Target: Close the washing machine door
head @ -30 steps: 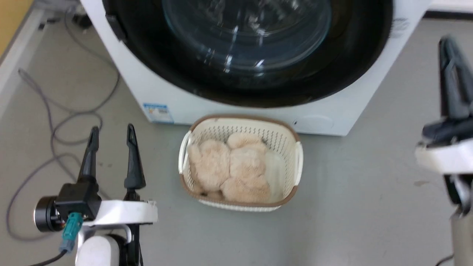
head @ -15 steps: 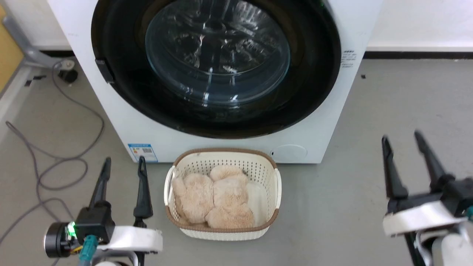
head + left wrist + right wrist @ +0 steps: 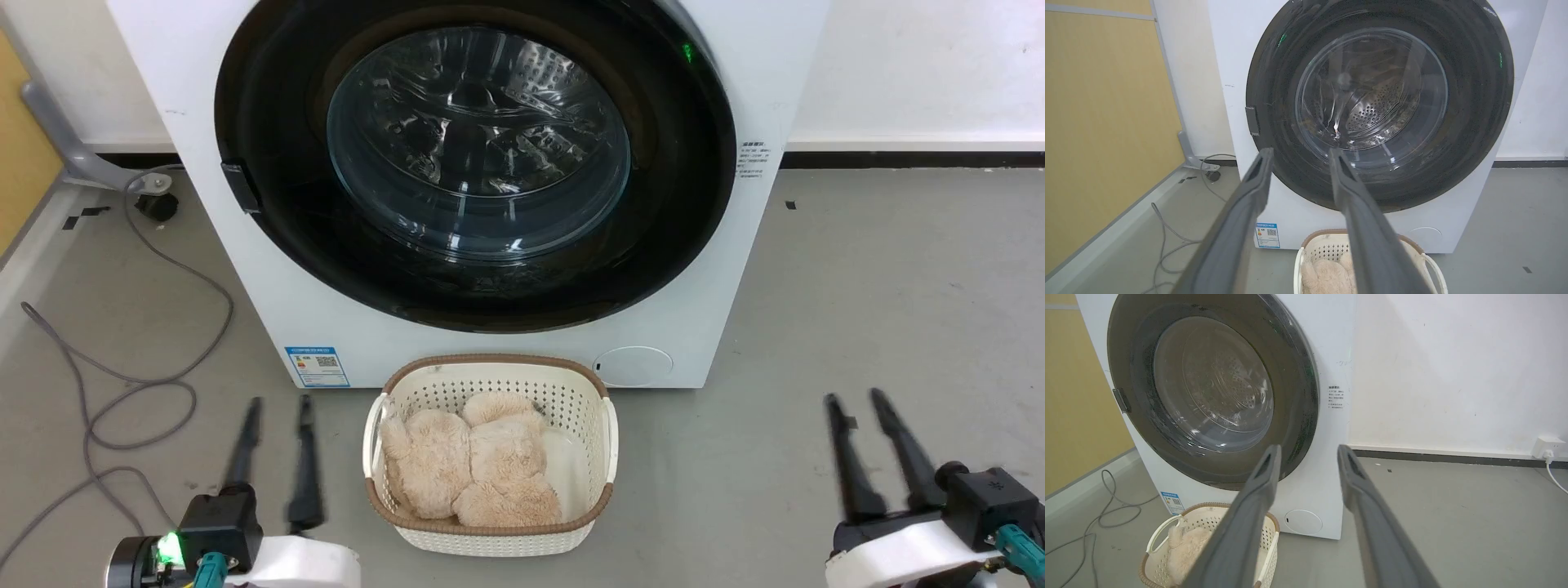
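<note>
Blue QR label (image 3: 317, 367) — washer (image 3: 775, 65) front, btm-left.

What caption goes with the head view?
The washing machine door shut, basket before it, left gripper and right gripper open.

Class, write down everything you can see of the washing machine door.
The washing machine door is large and round: a wide glossy black rim around a bulging clear glass window, through which the perforated steel drum shows. A small dark tab sits on its left edge. It looks shut, flush against the white washing machine; nothing else touches it.
</note>
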You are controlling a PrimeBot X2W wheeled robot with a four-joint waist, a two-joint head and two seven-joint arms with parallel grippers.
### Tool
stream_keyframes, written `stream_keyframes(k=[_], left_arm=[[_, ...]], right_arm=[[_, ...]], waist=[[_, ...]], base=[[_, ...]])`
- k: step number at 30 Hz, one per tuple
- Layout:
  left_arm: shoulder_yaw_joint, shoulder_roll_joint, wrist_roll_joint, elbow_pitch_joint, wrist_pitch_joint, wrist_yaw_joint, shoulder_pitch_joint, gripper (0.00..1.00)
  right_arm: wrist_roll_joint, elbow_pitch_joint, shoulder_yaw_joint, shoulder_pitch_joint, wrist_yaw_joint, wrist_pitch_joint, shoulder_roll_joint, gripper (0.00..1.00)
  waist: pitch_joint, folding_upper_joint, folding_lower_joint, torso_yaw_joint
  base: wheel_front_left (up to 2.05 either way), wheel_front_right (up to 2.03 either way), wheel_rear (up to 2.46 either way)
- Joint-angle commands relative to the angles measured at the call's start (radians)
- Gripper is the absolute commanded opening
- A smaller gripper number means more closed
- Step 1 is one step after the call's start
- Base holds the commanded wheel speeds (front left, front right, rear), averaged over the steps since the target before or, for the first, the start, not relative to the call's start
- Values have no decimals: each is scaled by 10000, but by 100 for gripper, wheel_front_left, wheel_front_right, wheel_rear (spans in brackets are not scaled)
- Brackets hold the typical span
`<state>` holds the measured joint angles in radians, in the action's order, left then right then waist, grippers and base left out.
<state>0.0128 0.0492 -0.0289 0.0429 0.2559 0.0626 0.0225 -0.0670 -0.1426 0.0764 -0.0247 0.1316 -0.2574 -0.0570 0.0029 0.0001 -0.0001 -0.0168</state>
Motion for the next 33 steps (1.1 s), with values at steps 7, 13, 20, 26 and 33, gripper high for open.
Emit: stream_keyframes(k=[7,13,20,26,33], left_arm=[[-9,0,7,-20,-111,-27,-10,0],[-15,1,21,-41,-233,-57,-20,0],[-22,2,37,-64,-377,-92,-33,0],[-28,2,51,-85,-499,-122,-44,0],[-35,3,68,-109,-642,-157,-56,0]], right_arm=[[25,61,-35,11,0,112,1,0],[57,129,-71,22,-1,235,4,0],[95,209,-114,36,-1,379,8,0],[127,277,-150,48,-2,502,12,0],[165,357,-193,62,-2,646,16,0]], waist=[[-3,-1,1,7],[-4,-1,1,15],[-6,-1,1,24],[-7,-1,1,32],[-9,-1,1,42]], base=[[0,0,0],[0,0,0],[0,0,0],[0,0,0],[0,0,0]])
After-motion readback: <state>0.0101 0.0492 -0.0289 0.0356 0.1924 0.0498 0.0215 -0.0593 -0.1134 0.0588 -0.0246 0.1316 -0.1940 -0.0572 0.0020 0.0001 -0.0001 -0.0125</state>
